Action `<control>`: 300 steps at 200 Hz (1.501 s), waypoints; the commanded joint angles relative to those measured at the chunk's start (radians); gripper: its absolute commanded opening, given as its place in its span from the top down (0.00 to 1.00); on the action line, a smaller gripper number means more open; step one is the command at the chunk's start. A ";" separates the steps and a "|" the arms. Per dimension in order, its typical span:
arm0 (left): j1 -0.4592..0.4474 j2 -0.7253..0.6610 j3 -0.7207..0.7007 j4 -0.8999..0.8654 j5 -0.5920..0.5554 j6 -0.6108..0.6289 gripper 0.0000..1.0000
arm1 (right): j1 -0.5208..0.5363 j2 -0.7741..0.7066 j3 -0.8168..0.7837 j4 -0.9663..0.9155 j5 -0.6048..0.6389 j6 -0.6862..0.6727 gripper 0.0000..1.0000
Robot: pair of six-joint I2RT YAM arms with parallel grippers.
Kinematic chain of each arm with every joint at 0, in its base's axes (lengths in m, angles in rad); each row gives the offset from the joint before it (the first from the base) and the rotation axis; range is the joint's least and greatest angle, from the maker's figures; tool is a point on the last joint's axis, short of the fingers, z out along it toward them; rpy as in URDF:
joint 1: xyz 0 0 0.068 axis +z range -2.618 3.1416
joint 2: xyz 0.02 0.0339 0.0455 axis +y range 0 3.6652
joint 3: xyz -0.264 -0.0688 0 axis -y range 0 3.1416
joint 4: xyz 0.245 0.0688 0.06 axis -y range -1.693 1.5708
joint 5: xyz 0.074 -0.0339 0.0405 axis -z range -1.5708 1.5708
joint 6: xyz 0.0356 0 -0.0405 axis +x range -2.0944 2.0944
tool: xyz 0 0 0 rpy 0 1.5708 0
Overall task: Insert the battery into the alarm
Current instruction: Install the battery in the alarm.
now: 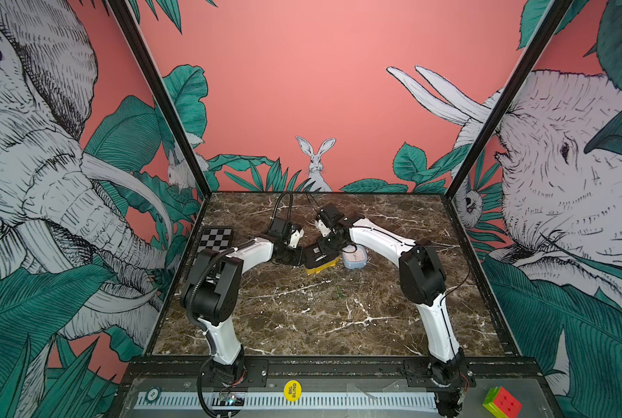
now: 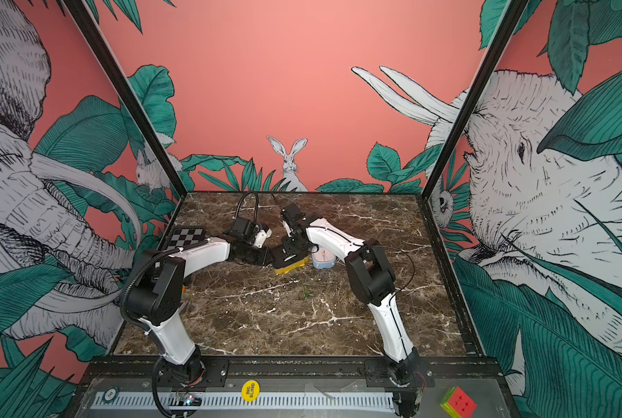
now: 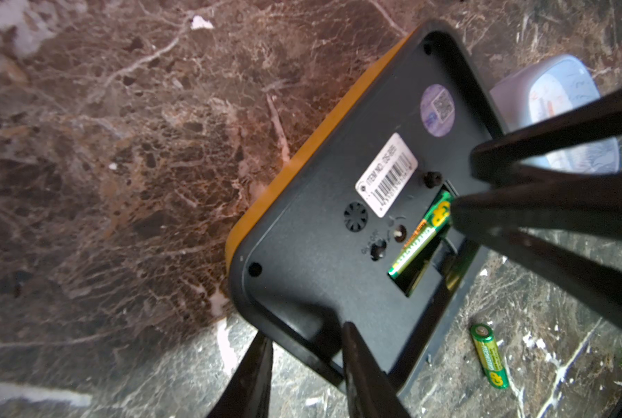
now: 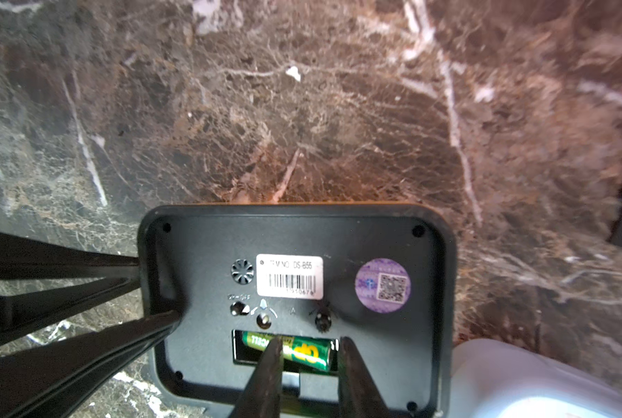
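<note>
The green cylindrical battery (image 4: 302, 353) lies slightly askew in the open bay of the yellow-rimmed black plastic alarm (image 4: 374, 239), low centre of the right wrist view. The right end effector (image 4: 310, 340) straddles it, released. The left end effector (image 3: 306, 331) clamps the alarm's edge. If only half-seated, the battery may spring out.

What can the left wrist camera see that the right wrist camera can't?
Only the left wrist view shows a spare green cylindrical battery lying loose on the brown marble table. Only the right wrist view shows all four corner screw holes on the black plastic back of the yellow alarm clock. Both show that back, a fitted green battery in its open compartment, the round purple sticker and the white barcode label.
</note>
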 commanded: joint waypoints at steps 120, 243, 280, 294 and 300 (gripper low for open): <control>-0.005 0.045 -0.037 -0.056 -0.081 -0.001 0.66 | 0.002 0.010 -0.032 -0.060 -0.053 0.009 0.85; -0.004 0.050 -0.034 -0.059 -0.079 0.001 0.66 | 0.003 -0.009 -0.064 -0.022 -0.037 0.007 0.91; -0.005 0.053 -0.030 -0.062 -0.078 0.002 0.67 | 0.002 -0.038 -0.058 0.001 -0.005 0.004 0.88; -0.005 0.053 -0.030 -0.062 -0.077 0.002 0.67 | 0.002 -0.031 -0.050 -0.004 -0.003 0.004 0.87; -0.004 0.053 -0.030 -0.062 -0.077 0.003 0.67 | 0.001 -0.028 -0.047 -0.005 -0.001 0.004 0.87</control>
